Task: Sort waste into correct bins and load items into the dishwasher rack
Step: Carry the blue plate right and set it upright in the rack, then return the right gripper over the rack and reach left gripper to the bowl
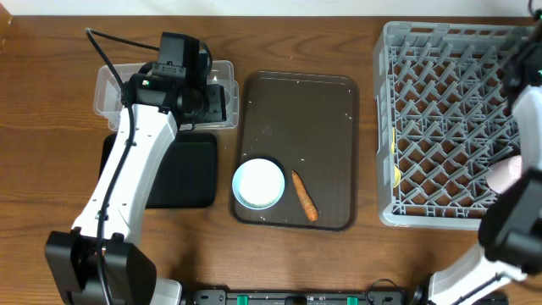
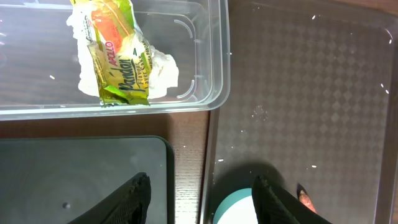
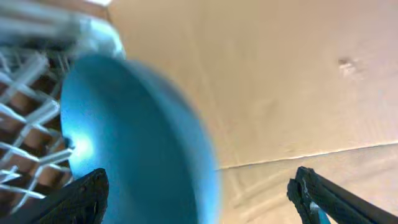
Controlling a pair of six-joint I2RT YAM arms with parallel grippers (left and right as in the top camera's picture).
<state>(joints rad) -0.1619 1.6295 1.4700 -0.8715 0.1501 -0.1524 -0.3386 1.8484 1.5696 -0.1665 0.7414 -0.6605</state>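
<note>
The clear tub (image 1: 108,89) holds a green-orange-yellow wrapper (image 2: 118,62) on crumpled white tissue (image 2: 163,70). My left gripper (image 2: 202,186) hovers above it, open and empty. The black tray (image 1: 182,174) lies in front of the tub. A white-inside bowl (image 1: 258,184), a carrot piece (image 1: 305,196) and loose rice grains (image 2: 258,112) lie on the brown serving tray (image 1: 334,102). The grey rack (image 1: 440,127) stands at the right. In the right wrist view my right gripper (image 3: 200,180) is open, with a blurred blue plate (image 3: 137,137) standing in the rack beside its left finger.
A pink-white object (image 1: 506,174) sits in the rack's near right part, and something pale yellow (image 1: 396,175) shows at its left wall. My right arm (image 1: 518,216) covers the rack's right edge. Bare wooden table (image 1: 51,68) lies left of the tub.
</note>
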